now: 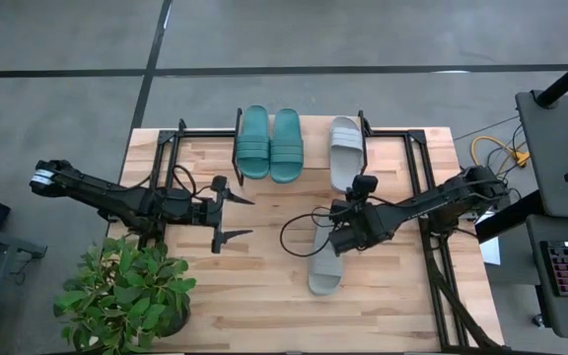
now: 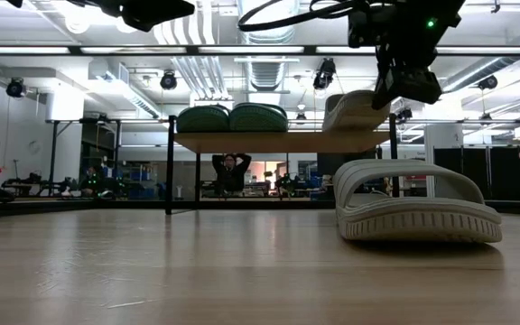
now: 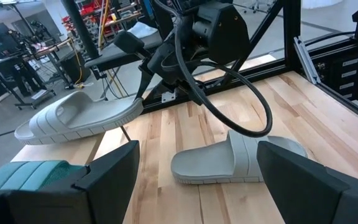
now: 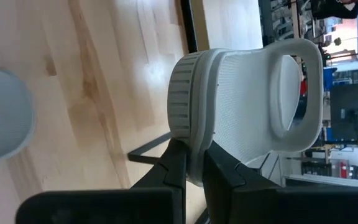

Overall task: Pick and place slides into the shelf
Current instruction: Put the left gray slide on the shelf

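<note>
Bright, even overhead light from ceiling fixtures [image 2: 168,81]. Soft glare on tabletop [image 4: 148,68]. Low view's near foreground blurred; shadows faint.

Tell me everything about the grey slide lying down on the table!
The grey slide is light grey and looks like soft rubber. It has one wide strap arching over an open toe, and fine ribs run along the edge of its thick sole. It lies flat, sole down, on the wooden table, in front of the shelf and not on it. Only the table touches it; nothing grips it.

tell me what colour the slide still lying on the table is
Light grey slide, clearest in the low view.
</note>
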`<state>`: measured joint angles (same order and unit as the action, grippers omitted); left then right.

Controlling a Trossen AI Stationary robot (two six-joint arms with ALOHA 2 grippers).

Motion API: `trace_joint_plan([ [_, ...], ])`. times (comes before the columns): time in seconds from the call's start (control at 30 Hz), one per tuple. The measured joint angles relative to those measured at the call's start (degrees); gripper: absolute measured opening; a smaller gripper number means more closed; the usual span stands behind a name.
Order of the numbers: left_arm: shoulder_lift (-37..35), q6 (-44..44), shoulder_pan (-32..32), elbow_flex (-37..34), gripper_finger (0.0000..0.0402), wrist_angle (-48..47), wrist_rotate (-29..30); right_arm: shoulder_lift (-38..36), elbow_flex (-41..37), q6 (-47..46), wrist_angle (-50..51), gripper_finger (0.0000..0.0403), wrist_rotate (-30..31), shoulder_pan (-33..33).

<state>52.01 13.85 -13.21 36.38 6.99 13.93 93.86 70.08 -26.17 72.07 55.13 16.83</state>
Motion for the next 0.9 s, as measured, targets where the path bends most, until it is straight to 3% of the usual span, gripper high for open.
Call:
trace_joint_plan([
  [0.47, 0.0, 0.0, 0.0, 0.0, 0.0308, 0.0, 0.0, 0.0, 1.6, 0.9, -0.4, 0.0018, -1.3, -2.2],
  [0.9, -0.2, 0.0, 0.0, 0.0, 0.0308, -0.1, 0.0, -0.1, 3.7, 8.8, -0.7, 0.0018, -2.0, -2.1],
])
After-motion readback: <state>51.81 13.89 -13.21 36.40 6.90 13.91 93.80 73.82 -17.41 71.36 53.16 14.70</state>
